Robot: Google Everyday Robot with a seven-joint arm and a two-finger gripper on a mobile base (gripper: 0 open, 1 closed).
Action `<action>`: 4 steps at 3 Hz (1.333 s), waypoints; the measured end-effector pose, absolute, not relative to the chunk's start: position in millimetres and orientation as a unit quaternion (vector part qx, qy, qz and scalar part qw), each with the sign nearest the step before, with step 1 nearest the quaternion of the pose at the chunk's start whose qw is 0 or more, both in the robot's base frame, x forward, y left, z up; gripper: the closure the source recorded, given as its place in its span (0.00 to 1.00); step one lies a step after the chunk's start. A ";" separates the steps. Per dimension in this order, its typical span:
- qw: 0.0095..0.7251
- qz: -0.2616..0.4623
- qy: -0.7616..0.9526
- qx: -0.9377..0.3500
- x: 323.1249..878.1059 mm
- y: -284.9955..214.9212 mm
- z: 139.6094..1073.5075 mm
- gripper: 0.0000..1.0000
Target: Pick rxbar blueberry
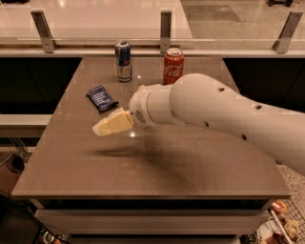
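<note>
Hovering just in front of the rxbar blueberry (101, 98), the hand (101, 129), grip unreadable, could skid that flat bar away approaching low.

Illumination is warm and comes from overhead. The floor (105, 14) beyond the rail (214, 43) is the brightest zone, with glare patches. The desk (71, 167) carries small specular spots beside the blue-and-silver can (123, 60) and under the arm (214, 109). The gripper (110, 125) hangs above the desk, left of centre; a soft, diffuse shadow (143, 155) lies on the desk below it and the arm. Recesses (33, 86) flanking the desk are dark.
</note>
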State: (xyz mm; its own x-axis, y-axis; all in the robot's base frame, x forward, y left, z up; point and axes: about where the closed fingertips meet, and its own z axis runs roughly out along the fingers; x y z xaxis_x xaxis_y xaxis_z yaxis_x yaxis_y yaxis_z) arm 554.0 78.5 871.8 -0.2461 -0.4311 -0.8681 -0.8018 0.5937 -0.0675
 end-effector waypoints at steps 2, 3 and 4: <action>0.521 0.174 0.748 -0.372 582.2 102.6 887.2 0.00; 0.529 0.171 0.746 -0.365 599.7 109.5 888.2 0.00; 0.532 0.181 0.746 -0.357 618.6 125.0 881.6 0.00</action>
State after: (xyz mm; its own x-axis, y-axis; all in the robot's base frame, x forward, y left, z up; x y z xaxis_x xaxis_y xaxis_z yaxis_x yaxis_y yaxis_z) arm 618.6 125.0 881.6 -0.1789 -0.3401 -0.9232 -0.7251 0.6798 -0.1100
